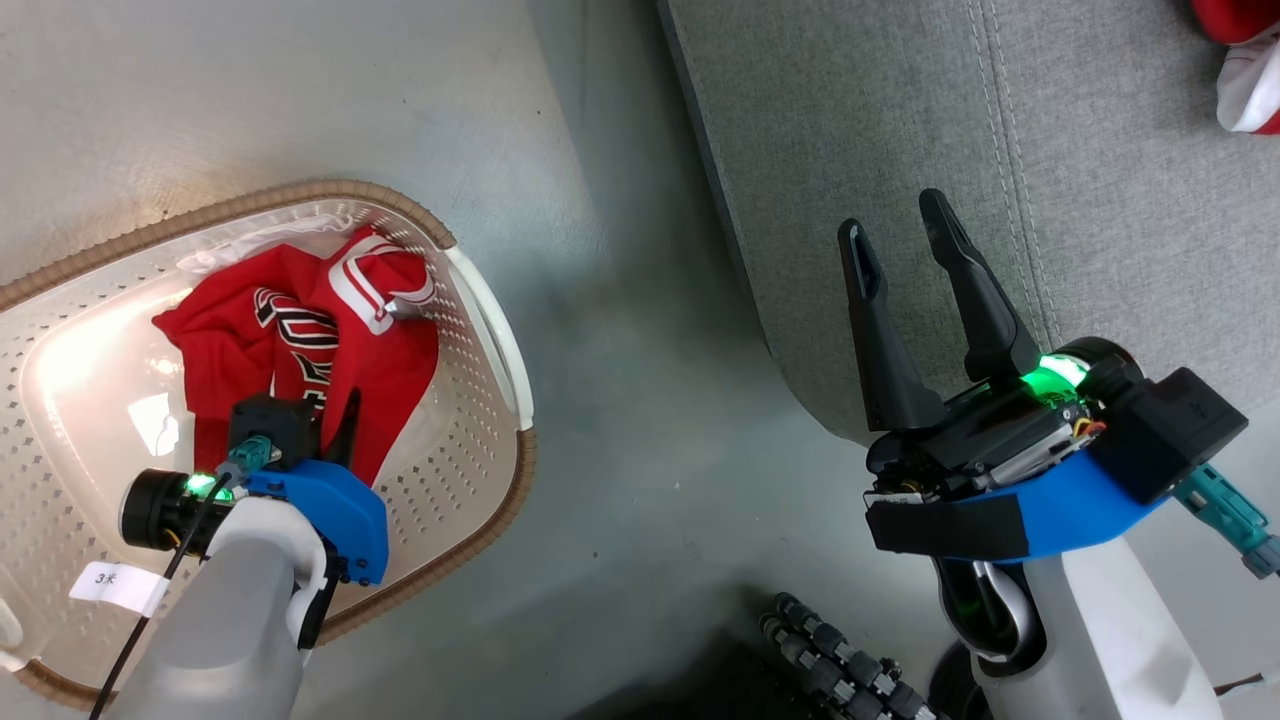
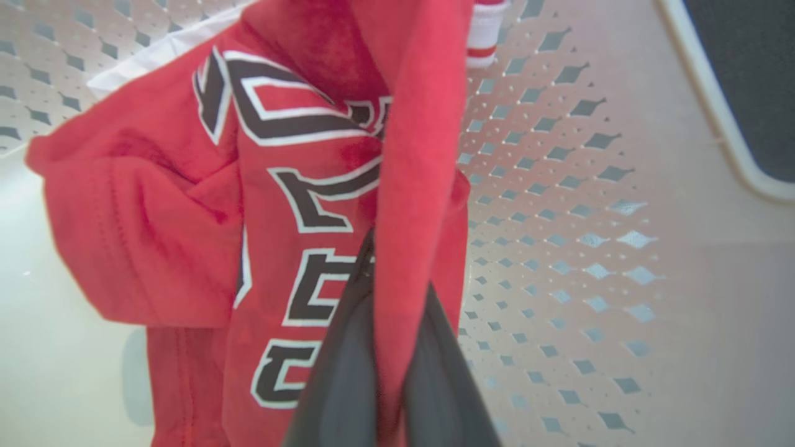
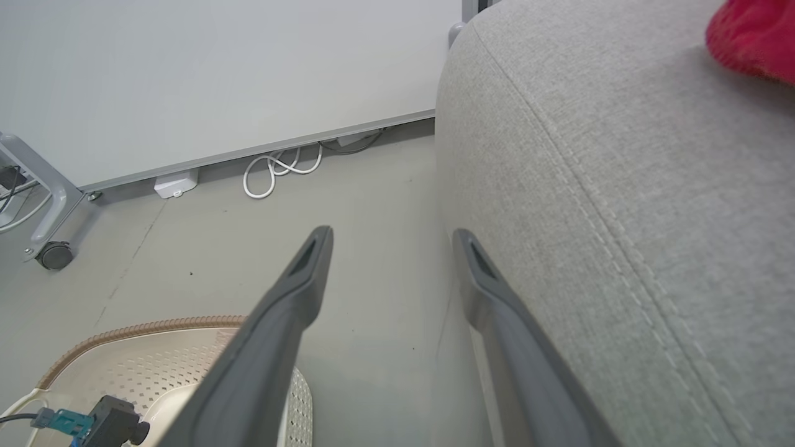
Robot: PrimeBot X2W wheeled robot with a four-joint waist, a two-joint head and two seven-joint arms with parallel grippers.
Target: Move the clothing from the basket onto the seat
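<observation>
Red cloth of the lettered jersey (image 2: 298, 186) is pinched in a fold between the closed fingers of the left gripper (image 2: 399, 264), down inside the basket (image 1: 470, 440); the rest of the garment is bunched ahead of the fingertips and to their left, over the smooth bottom; whether it is raised off that bottom cannot be told. A second red-and-white garment (image 1: 1240, 60) is seen already on the seat (image 1: 900, 120), well beyond and to the right of the right gripper (image 1: 893, 213), whose fingers are spread wide and hold nothing; about half the task is thus judged done, and the lift, carry and release of the jersey are left. The seat is covered in light grey woven cloth, its double seam passing just right of the right fingers; a smooth grey floor (image 1: 640, 400) is laid between basket and seat; beyond the right fingertips a white wall panel (image 3: 217, 74), a coiled white cable (image 3: 279, 171) and a caster (image 3: 53, 254) are seen.
</observation>
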